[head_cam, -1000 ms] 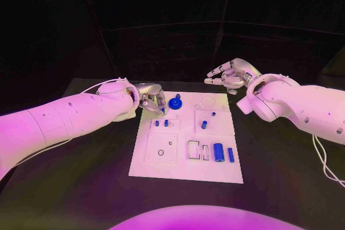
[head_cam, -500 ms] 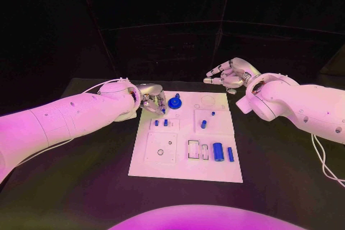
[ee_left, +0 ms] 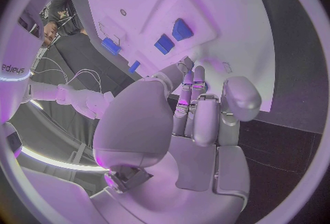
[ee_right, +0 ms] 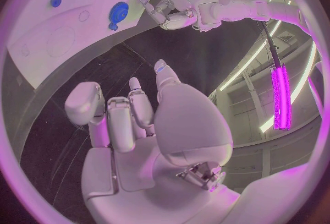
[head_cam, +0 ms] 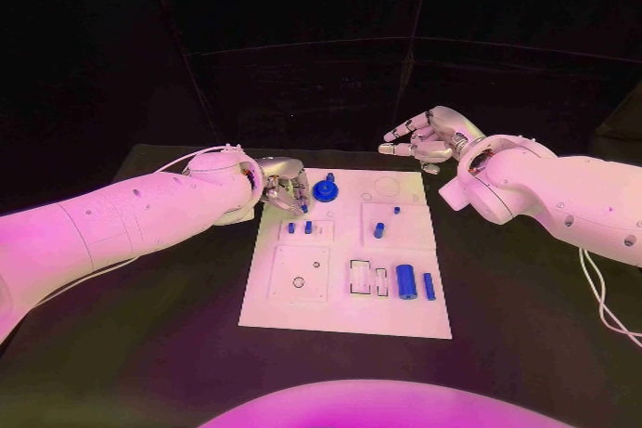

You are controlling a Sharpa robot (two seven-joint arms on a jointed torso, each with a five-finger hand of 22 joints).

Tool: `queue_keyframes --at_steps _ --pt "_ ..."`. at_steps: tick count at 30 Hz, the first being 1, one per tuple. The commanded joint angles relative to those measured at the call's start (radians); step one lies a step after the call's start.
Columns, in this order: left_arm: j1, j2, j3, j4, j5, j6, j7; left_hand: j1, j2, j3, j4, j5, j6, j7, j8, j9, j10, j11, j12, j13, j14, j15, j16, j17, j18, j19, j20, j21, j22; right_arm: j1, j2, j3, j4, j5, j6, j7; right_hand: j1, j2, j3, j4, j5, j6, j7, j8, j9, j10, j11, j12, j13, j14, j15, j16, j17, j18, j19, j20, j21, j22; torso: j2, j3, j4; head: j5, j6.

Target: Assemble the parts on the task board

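The white task board [head_cam: 345,312] lies in the middle of the table. A round blue part [head_cam: 327,193] sits near its far left corner, and two short blue pegs [head_cam: 300,228] stand just nearer than it. Another peg [head_cam: 378,230] stands right of centre, and a thick blue cylinder [head_cam: 405,281] lies beside a thin one [head_cam: 430,286] at the near right. My left hand [head_cam: 285,188] hovers at the board's far left edge beside the round part, fingers curled down and together, with a small blue peg seen at their tips, likely held. My right hand [head_cam: 426,138] hangs beyond the far right corner, fingers loosely apart and holding nothing [ee_right: 131,119].
Square recessed plates [head_cam: 300,275] and a narrow slot [head_cam: 360,278] mark the board's near half. Black table [head_cam: 160,335] surrounds the board on all sides. In the right wrist view the left hand [ee_right: 168,9] is seen over the board's edge near the round part [ee_right: 118,12].
My left hand has shifted slightly sideways at the board's far left corner. The right hand and the parts have stayed put.
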Motion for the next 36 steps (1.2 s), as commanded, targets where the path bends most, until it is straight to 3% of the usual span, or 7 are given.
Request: queue_keyframes --at_steps 1,22,29,36 --pt "0.001 0.002 0.0 -0.001 0.004 0.021 -0.008 -0.01 -0.001 0.007 0.0 -0.005 0.005 0.004 -0.004 -0.001 0.009 0.0 -0.004 -0.001 0.018 -0.008 -0.005 -0.001 -0.017 0.005 -0.002 0.003 -0.001 0.002 0.0 0.001 0.002 -0.002 0.004 0.006 -0.001 0.006 -0.005 0.001 0.005 -0.001 -0.002 0.006 -0.002 -0.005 -0.001 -0.004 0.001 0.05 -0.006 -0.005 0.002 0.018 -0.004 -0.004 -0.004 -0.001 0.0 0.0001 0.0001 0.0 0.0" --pt "0.0 0.013 0.0 -0.012 0.004 0.017 -0.033 -0.017 -0.005 0.012 -0.003 -0.005 -0.006 0.013 -0.02 -0.003 0.003 0.008 -0.022 -0.001 0.018 -0.002 -0.005 -0.006 -0.018 0.003 0.001 0.006 0.004 0.002 0.003 0.001 0.001 -0.002 0.005 0.006 -0.001 0.009 -0.008 0.001 0.006 0.0 -0.002 0.007 -0.002 -0.004 -0.002 -0.004 0.001 0.05 -0.006 -0.005 0.002 0.017 -0.003 -0.004 -0.004 -0.001 0.0 -0.0001 0.0002 -0.001 -0.001" --pt "0.0 0.014 0.0 -0.013 0.004 0.006 -0.027 -0.021 -0.012 0.02 -0.008 -0.005 -0.046 0.018 -0.055 -0.005 0.009 0.011 -0.035 0.001 0.018 0.001 -0.006 -0.011 -0.019 0.003 0.006 0.011 0.012 0.002 0.003 0.001 0.0 -0.002 0.006 0.005 -0.001 0.009 -0.008 0.001 0.006 0.0 -0.002 0.007 -0.002 -0.004 -0.002 -0.004 0.001 0.05 -0.006 -0.005 0.002 0.017 -0.003 -0.004 -0.004 -0.001 0.0 -0.0001 0.0009 -0.002 -0.002" --pt "0.0 0.011 0.0 -0.013 0.004 0.006 -0.03 -0.022 -0.016 0.023 -0.012 -0.005 -0.057 0.021 -0.068 -0.005 0.008 0.013 -0.043 0.0 0.018 0.002 -0.006 -0.014 -0.019 0.003 0.007 0.012 0.015 0.002 0.003 0.001 -0.002 -0.002 0.013 0.0 -0.001 0.009 -0.008 0.001 0.006 0.0 -0.002 0.007 -0.002 -0.008 -0.002 -0.008 -0.004 0.049 -0.006 -0.007 -0.002 0.018 -0.005 -0.004 -0.007 -0.006 -0.001 0.0002 0.0007 -0.003 -0.001"
